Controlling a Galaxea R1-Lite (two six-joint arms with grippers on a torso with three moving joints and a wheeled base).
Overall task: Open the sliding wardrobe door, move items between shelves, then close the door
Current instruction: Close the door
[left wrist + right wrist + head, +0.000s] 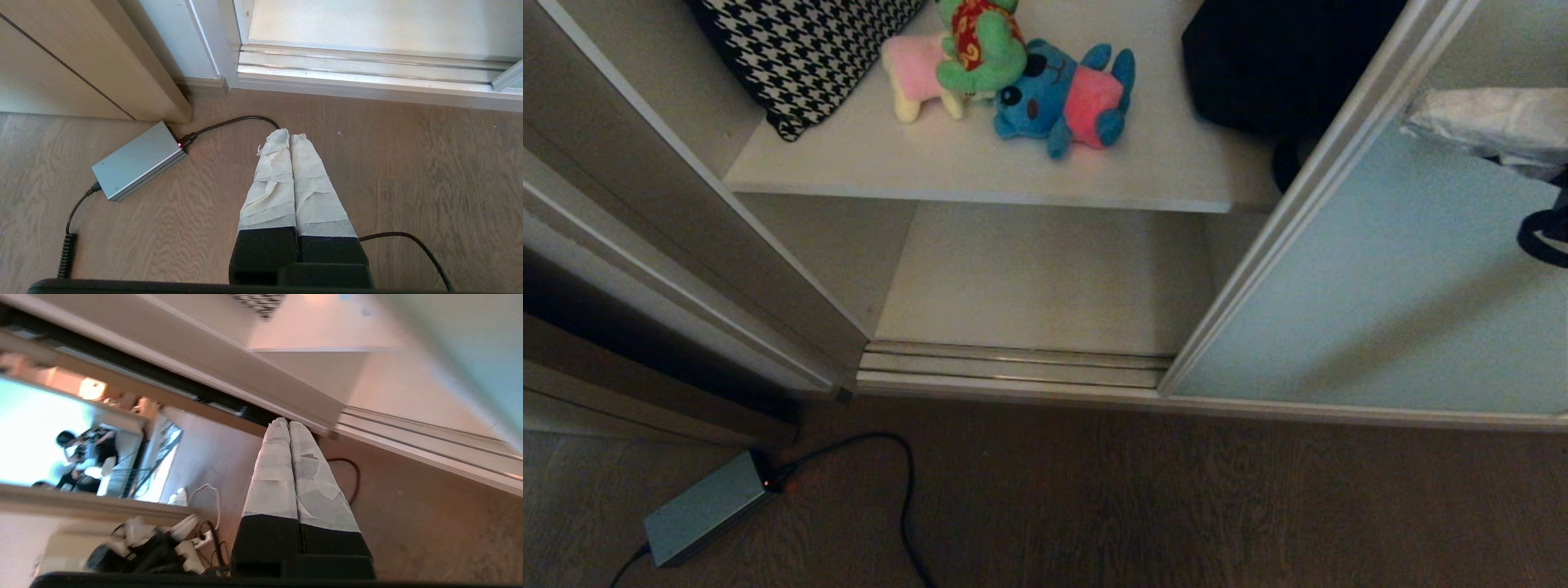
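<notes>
The sliding wardrobe door (pixel 1380 269), frosted pale blue-green glass in an off-white frame, stands slid to the right, so the wardrobe's left half is uncovered. On the upper shelf (pixel 980 175) lie the items: a blue plush (pixel 1066 98) with a pink back and a pale yellow plush (pixel 915 73) with a pink part, a green plush (pixel 980 45) leaning between them. The lower shelf (pixel 1045 278) is bare. Only my right arm shows in the head view. My left gripper (pixel 289 132) hangs shut over the wood floor. My right gripper (pixel 288 422) is shut and holds nothing, in front of the sliding glass door.
A houndstooth cushion (pixel 800 49) and a dark bundle (pixel 1274 57) share the upper shelf. The metal door track (pixel 1013 367) runs along the threshold. A grey power box (pixel 703 506) and its black cable (pixel 890 457) lie on the floor at the left. A person (pixel 81 453) is far off.
</notes>
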